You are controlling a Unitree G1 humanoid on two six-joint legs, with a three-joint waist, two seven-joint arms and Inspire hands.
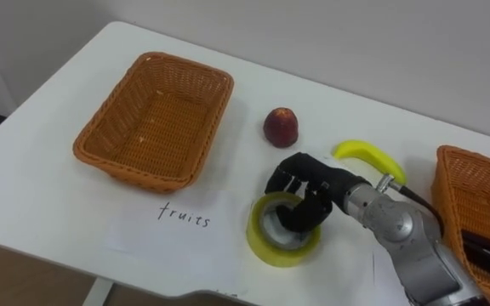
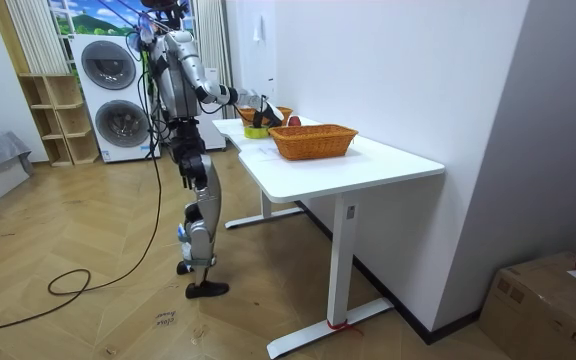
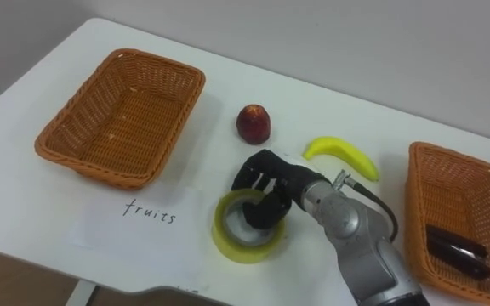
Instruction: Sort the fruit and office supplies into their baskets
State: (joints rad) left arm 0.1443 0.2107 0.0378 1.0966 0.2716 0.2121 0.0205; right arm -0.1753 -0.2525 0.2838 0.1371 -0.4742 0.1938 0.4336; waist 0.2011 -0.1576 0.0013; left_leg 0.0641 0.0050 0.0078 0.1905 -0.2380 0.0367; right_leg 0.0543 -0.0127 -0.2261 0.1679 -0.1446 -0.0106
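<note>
One tape roll (image 3: 230,240) lies flat on the table (image 3: 202,98), directly under my right hand (image 3: 266,191). My fingers curl over its far rim into the hole and grip it. The office basket (image 3: 458,191) is near on my right, so I judge this arm should carry it there.

The right hand (image 3: 266,191) covers the far rim of the yellow tape roll (image 3: 228,242). The office-supply basket (image 1: 451,163) is cut off by the picture's right edge, and the forearm hides its near corner. The dark items (image 3: 453,246) inside cannot be identified.
</note>
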